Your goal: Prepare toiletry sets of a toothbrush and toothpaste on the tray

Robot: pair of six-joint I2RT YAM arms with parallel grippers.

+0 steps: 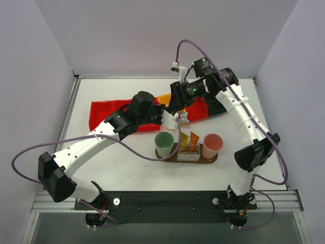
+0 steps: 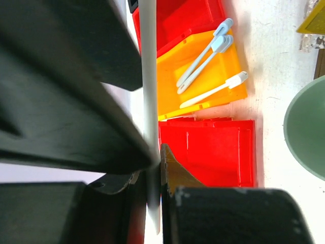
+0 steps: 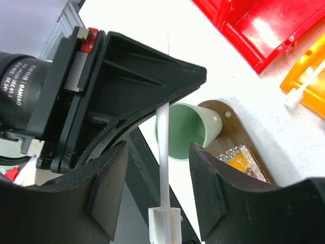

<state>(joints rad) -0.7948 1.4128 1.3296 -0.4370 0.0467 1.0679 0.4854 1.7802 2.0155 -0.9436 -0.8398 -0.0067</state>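
L gripper (image 2: 155, 161) pinches white toothbrush (image 2: 148, 76) shaft; R gripper (image 3: 158, 152) jaws half-open around it, not touching.

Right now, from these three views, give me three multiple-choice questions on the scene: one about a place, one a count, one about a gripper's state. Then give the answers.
1. Where on the tray does the green cup stand?
A in the middle
B at the end on the right arm's side
C at the end on the left arm's side

2. How many toothbrushes lie in the yellow bin?
A one
B three
C five

3. How is the right gripper?
A open, its fingers clear of the toothbrush shaft between them
B shut on that shaft
C out of every view

Answers:
1 C: the top view shows the green cup at the tray's left end.
2 B: the left wrist view shows three in the bin.
3 A: gaps show on both sides of the shaft, which the left gripper clamps.
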